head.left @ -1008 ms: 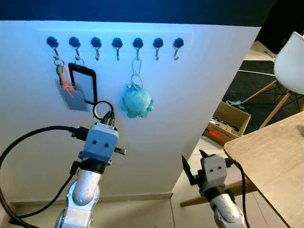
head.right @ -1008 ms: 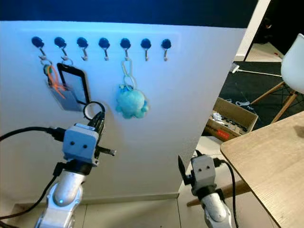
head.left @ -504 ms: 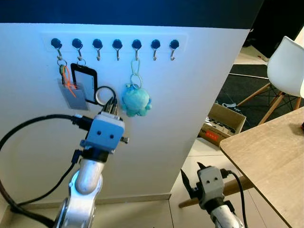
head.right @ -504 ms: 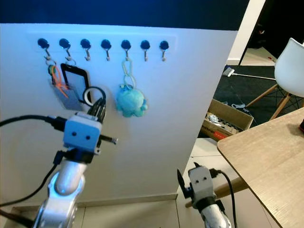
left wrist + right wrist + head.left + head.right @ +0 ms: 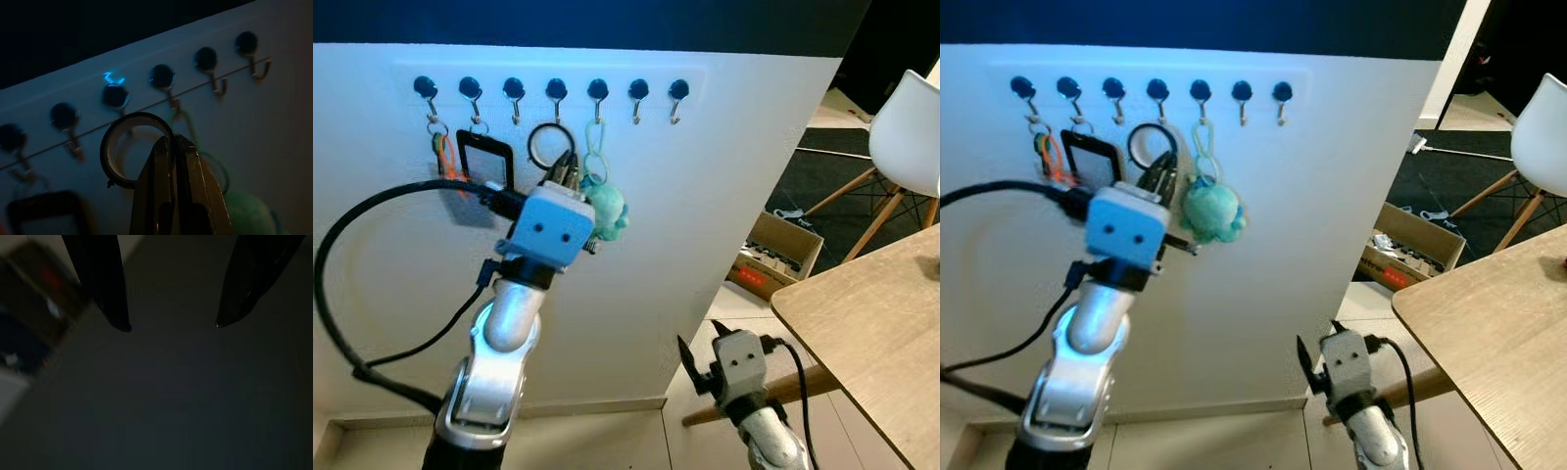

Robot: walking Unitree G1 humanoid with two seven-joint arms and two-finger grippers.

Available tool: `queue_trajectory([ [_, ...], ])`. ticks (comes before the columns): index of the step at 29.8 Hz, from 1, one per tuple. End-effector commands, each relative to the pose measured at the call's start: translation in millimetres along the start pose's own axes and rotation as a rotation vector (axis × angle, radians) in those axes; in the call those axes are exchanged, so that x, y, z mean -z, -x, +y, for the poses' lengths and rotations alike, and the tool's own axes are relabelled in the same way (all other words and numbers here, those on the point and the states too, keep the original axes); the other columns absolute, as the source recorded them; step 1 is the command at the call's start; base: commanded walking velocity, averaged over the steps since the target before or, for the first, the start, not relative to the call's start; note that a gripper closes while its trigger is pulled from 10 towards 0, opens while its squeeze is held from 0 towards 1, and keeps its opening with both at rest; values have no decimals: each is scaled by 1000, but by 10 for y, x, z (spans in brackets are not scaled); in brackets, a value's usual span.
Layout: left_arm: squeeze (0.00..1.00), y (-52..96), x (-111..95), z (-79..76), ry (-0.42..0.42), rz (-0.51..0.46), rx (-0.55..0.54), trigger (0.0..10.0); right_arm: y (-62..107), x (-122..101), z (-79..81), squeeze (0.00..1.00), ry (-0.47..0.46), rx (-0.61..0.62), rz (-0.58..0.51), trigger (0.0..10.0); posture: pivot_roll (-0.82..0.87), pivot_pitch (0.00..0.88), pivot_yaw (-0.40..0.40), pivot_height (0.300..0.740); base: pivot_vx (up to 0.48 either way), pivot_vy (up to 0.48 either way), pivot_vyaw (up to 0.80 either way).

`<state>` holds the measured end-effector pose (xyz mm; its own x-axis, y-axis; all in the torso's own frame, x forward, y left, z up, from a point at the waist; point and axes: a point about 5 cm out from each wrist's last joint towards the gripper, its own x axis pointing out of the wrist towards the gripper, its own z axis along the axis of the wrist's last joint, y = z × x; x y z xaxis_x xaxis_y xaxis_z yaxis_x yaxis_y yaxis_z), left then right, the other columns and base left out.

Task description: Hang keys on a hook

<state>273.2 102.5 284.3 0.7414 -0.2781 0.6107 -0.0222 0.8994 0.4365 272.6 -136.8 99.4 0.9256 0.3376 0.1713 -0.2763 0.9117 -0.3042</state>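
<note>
A row of black-knobbed metal hooks (image 5: 555, 98) runs along the top of the white wall. My left gripper (image 5: 566, 163) is raised to the wall and shut on a black key ring (image 5: 531, 147). The ring stands upright just below the fourth hook from the left. In the left wrist view the fingers (image 5: 188, 166) pinch the ring's (image 5: 111, 157) right rim, and its upper rim reaches the tip of a hook (image 5: 116, 96). Whether the ring is over the hook I cannot tell. My right gripper (image 5: 698, 338) is held low, at about table height, open (image 5: 171, 325).
A blue plush octopus (image 5: 611, 210) hangs from the fifth hook, right beside my left gripper. A black card holder (image 5: 485, 157) and an orange-corded pouch (image 5: 443, 157) hang on the first two hooks. A wooden table (image 5: 871, 323), a white chair (image 5: 911, 127) and a cardboard box (image 5: 783, 250) stand to the right.
My left arm has lifted the ring up and to the right, from below the card holder to just under the fourth hook. The right arm stays low.
</note>
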Motion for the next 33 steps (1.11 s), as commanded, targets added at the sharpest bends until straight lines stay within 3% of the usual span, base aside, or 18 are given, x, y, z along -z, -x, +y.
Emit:
queue_trajectory([
  [1, 0, -43, 4, -19, 8, 7, 12, 10000, -55, -256, 75, 0, 68, -101, -116, 10000, 93, 173, -26, 740, 0, 0, 0],
  [8, 0, -144, -55, 35, 7, -24, -6, 10000, -151, -572, 145, 0, 92, -190, -247, 10000, 94, 165, -27, 740, 0, 0, 0],
  [33, 0, -206, 67, -14, 4, 4, -3, 10000, -233, -901, 106, 0, 0, -130, -319, 10000, 93, 175, -22, 740, 0, 0, 0],
])
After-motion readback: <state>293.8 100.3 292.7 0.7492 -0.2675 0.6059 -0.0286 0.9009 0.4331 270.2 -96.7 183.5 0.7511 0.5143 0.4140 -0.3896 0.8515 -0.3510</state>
